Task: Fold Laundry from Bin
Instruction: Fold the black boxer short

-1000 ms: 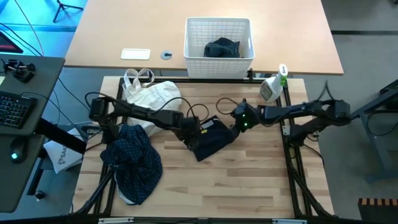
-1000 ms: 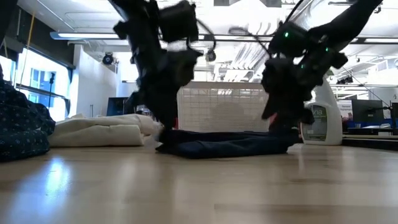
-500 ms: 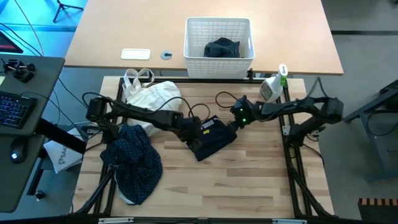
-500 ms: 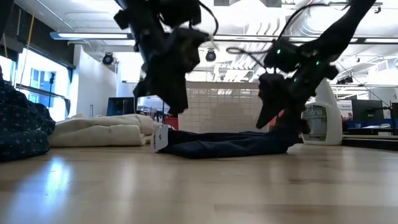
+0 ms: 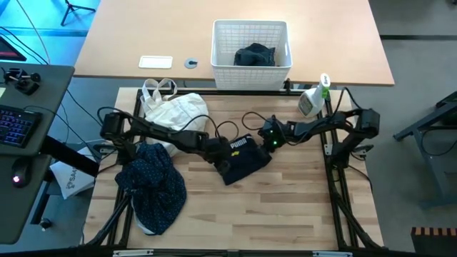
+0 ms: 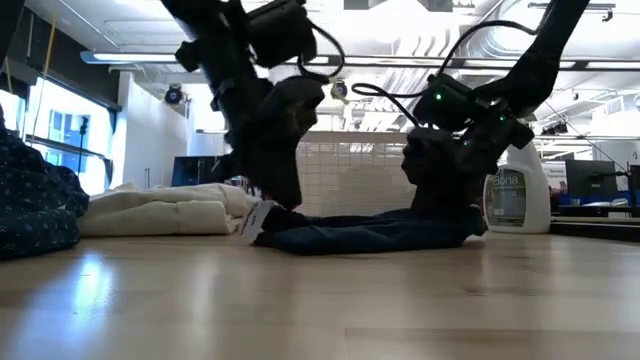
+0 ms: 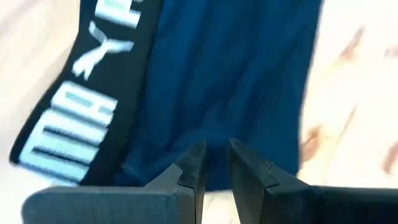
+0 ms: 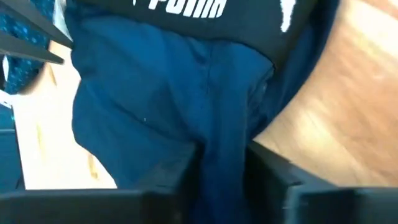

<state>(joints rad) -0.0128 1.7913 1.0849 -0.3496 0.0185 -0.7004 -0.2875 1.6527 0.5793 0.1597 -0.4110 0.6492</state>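
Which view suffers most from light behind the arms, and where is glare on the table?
Low view: ceiling lights behind turn the left arm and right arm into silhouettes; pale glare lies on the table below the cream bag. High view: even light, little shadow around the navy garment.

The flat garment point(image 5: 241, 160) at mid-table is dark navy with a black band lettered in white. The crumpled shirt point(image 5: 153, 183) is navy with tiny white dots. The cloth bag point(image 5: 173, 111) is cream-white, the latticed bin point(image 5: 251, 64) white, the table point(image 5: 285, 207) pale wood.
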